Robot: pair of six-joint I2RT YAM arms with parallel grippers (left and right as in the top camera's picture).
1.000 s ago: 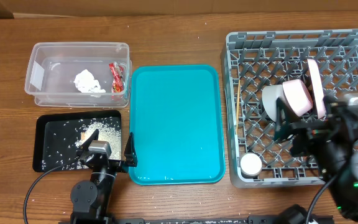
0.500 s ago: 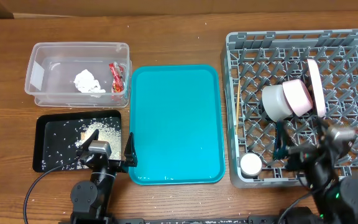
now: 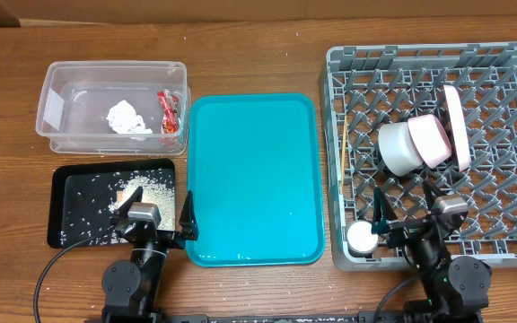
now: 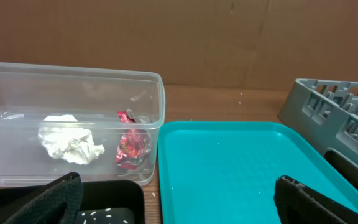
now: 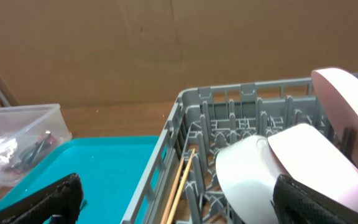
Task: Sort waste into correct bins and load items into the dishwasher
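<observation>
From my console the job looks all but finished. The crumpled white paper napkin (image 3: 126, 117) and the small red snack wrapper (image 3: 167, 106) both lie inside the clear rectangular plastic tub (image 3: 115, 65). The brownish food scraps (image 3: 138, 192), with their white grains scattered round them, are in the shallow black rectangular tray (image 3: 57, 208) just below it.

On the other side, the large square grey plastic dish rack (image 3: 420, 54) holds every dish I can account for. The round pale pink-white plate (image 3: 456, 126) stands on edge between the pegs, and the grey-white bowl (image 3: 395, 148) is tipped on its side against the pink bowl between them. The small white round cup (image 3: 363, 237) sits in the near left corner. The thin wooden chopsticks (image 3: 343, 152) lie along the left wall.

The big teal serving tray (image 3: 254, 179) in the middle is bare, and I see nothing loose on the wooden tabletop (image 3: 258, 45).

The left end effector (image 4: 178, 202) is raised at the near edge between the black tray and the teal one, its fingers spread wide and holding nothing. The right end effector (image 5: 179, 202) is equally wide apart and empty, at the near edge of the rack close to the cup.

I judge nothing is left to sort or load. At most the arms could settle to rest.
</observation>
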